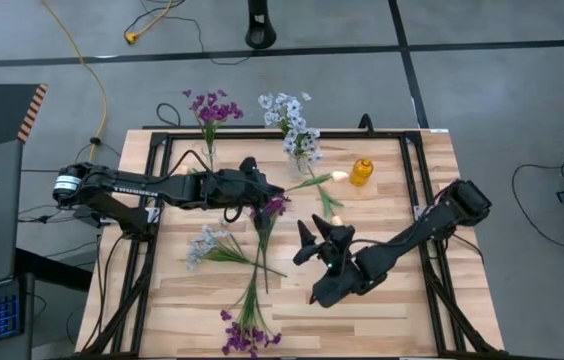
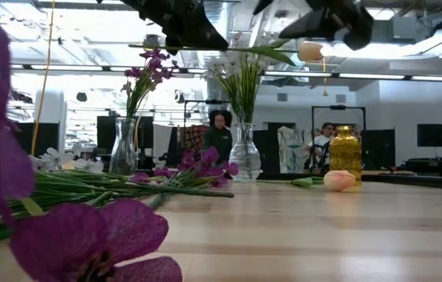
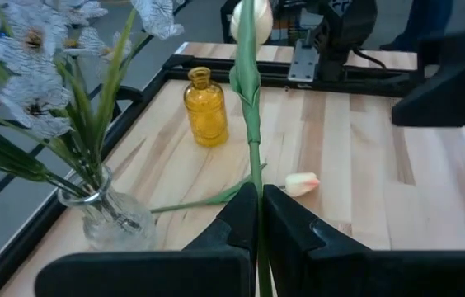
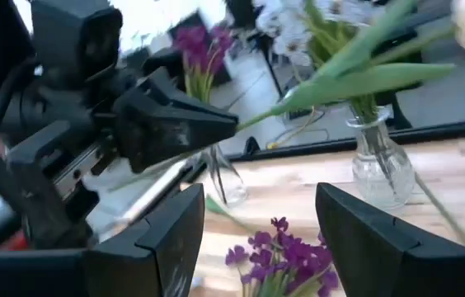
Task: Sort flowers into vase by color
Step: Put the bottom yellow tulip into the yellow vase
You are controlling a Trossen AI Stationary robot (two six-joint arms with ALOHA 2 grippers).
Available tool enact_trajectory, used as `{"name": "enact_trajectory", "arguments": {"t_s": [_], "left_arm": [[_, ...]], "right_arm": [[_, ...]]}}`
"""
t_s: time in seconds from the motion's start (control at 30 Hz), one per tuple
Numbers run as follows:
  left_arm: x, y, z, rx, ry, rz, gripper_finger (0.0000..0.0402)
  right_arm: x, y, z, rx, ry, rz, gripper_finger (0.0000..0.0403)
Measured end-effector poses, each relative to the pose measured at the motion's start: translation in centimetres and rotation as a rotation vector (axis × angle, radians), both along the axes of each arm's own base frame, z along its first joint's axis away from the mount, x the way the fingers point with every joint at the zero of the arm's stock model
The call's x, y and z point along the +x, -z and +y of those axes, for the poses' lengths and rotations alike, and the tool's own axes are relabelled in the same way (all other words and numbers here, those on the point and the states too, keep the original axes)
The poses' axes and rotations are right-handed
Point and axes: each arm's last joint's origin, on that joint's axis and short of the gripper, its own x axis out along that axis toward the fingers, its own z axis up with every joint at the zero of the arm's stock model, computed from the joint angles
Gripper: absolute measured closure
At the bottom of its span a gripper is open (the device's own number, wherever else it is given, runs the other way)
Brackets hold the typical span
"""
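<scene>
At the left, a clear glass vase (image 1: pixel 208 150) holds purple sprigs and stands behind my left arm. My left gripper (image 3: pixel 257 216) hangs above mid-table with its fingers (image 3: pixel 231 223) pressed together on the green stem of a cream bud (image 3: pixel 251 18); the stem runs straight out from between my fingertips, leaf and bud well ahead of them. Below lie loose flowers: a pale sprig (image 1: pixel 205 243), purple sprigs (image 1: pixel 247 330) and another purple head (image 1: pixel 274 207). Further right a clear glass vase (image 1: pixel 302 152) holds pale blooms, a second bud (image 1: pixel 338 176) lies just beside a yellow bottle (image 1: pixel 361 171), and another bud (image 1: pixel 335 219) lies nearer. My right gripper (image 4: pixel 257 231) hovers with fingers spread wide, empty, purple blooms (image 4: pixel 282 256) between them below.
</scene>
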Motion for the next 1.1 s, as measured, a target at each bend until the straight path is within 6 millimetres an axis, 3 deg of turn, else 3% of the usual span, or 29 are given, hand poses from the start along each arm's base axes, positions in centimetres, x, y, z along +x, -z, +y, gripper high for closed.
{"name": "enact_trajectory", "arguments": {"t_s": [0.17,0.3,0.83,1.1], "left_arm": [[0.0,0.0,-0.1,-0.014,0.032,0.000,0.0398],[0.0,0.0,-0.2,-0.018,0.042,0.000,0.0398],[0.2,-0.3,-0.7,-0.027,0.063,-0.045,0.0398],[0.4,-0.9,-0.7,-0.026,0.064,-0.071,0.0398]], "right_arm": [[0.9,2.0,-0.3,0.056,0.042,-0.114,0.0143],[1.2,2.4,-1.0,0.074,0.066,-0.146,0.0143],[0.8,0.9,-1.2,0.051,0.091,-0.176,0.0143],[-0.1,-2.2,-1.7,0.033,0.080,-0.126,0.0143]]}}
